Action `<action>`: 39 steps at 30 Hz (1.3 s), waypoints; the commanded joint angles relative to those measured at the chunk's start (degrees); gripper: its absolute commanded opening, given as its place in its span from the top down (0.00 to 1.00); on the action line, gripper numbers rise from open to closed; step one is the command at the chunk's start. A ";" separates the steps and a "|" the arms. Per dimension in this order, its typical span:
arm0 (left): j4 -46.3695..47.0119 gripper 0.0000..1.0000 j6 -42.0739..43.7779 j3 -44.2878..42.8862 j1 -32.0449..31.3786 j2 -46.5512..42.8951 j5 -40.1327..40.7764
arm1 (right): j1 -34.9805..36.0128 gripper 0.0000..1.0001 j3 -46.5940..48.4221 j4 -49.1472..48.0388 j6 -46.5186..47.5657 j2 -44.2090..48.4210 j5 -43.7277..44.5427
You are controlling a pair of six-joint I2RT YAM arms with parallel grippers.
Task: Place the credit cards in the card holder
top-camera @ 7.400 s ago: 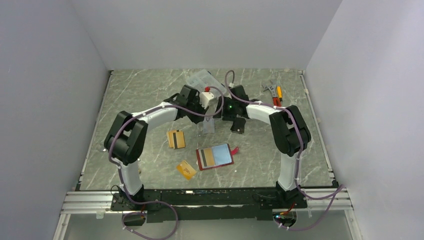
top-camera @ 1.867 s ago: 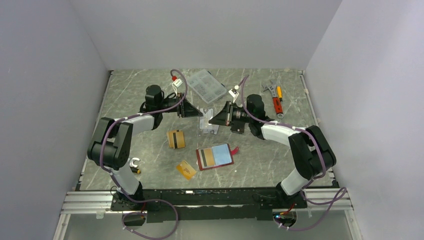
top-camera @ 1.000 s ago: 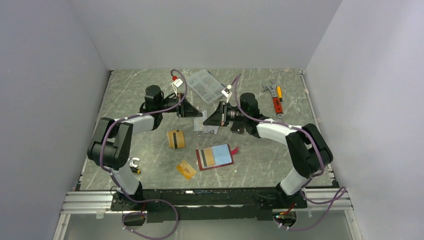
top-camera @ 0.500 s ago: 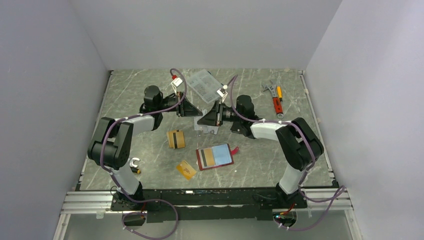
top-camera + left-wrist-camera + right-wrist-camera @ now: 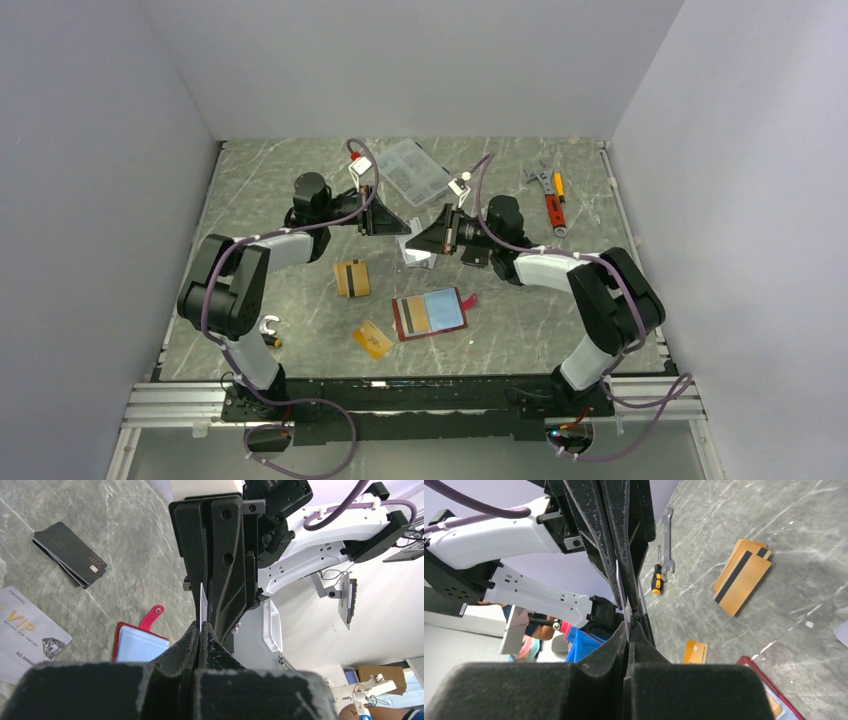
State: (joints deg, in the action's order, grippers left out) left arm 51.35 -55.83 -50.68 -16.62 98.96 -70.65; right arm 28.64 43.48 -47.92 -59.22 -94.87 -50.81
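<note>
My left gripper [image 5: 201, 625] and right gripper [image 5: 630, 622] meet tip to tip above the table's middle. Both are shut on one thin silver-grey credit card [image 5: 201, 600], held upright and edge-on [image 5: 618, 585]. In the top view the left gripper [image 5: 399, 228] and right gripper [image 5: 419, 241] hang over more silver cards [image 5: 416, 256] lying flat. The red card holder [image 5: 432, 313] lies open nearer me, its blue inside up. Orange cards [image 5: 351, 277] lie to its left, a single one [image 5: 372, 339] lower. Dark cards [image 5: 70, 552] lie under the right arm.
A clear plastic box [image 5: 413, 170] sits at the back centre. A wrench and screwdriver [image 5: 548, 195] lie at the back right. A wrench lies near the left arm's base. Grey walls close in three sides.
The right gripper opened briefly, then shut on the card and drew back a little to the right. The left gripper followed slightly right, still shut on the card.
</note>
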 commanded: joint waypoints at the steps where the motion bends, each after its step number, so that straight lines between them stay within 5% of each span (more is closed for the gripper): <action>1: 1.73 1.00 0.29 -0.30 3.22 -2.00 -2.56 | -5.38 1.00 -2.73 2.74 2.88 4.04 2.54; 21: -4.21 0.88 5.59 -1.17 5.02 -2.55 -2.75 | -7.92 1.00 -5.87 15.52 10.71 11.55 3.24; 23: -10.69 0.84 11.90 -0.97 4.14 -3.53 -1.89 | -7.90 1.00 -6.29 20.84 13.83 12.90 4.63; 27: -43.70 0.82 41.59 -7.88 -0.55 -6.12 2.39 | -7.74 1.00 -7.95 34.42 20.21 15.69 9.60; 31: -65.92 0.82 68.11 -13.21 -7.31 -6.71 11.40 | -7.69 1.00 -11.38 45.21 23.09 18.72 16.34; 34: -78.37 0.82 78.63 -15.99 -11.67 -4.19 18.05 | -7.04 1.00 -13.10 50.67 24.13 20.42 21.07; 39: -84.02 0.82 83.91 -14.96 -15.78 -2.56 26.06 | -5.55 1.00 -14.23 56.30 25.02 23.24 27.00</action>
State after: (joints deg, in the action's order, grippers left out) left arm -19.66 15.07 -65.65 -30.76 94.80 -53.30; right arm 21.82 29.32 1.19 -36.80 -74.81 -30.92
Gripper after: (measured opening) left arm 0.184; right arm 0.009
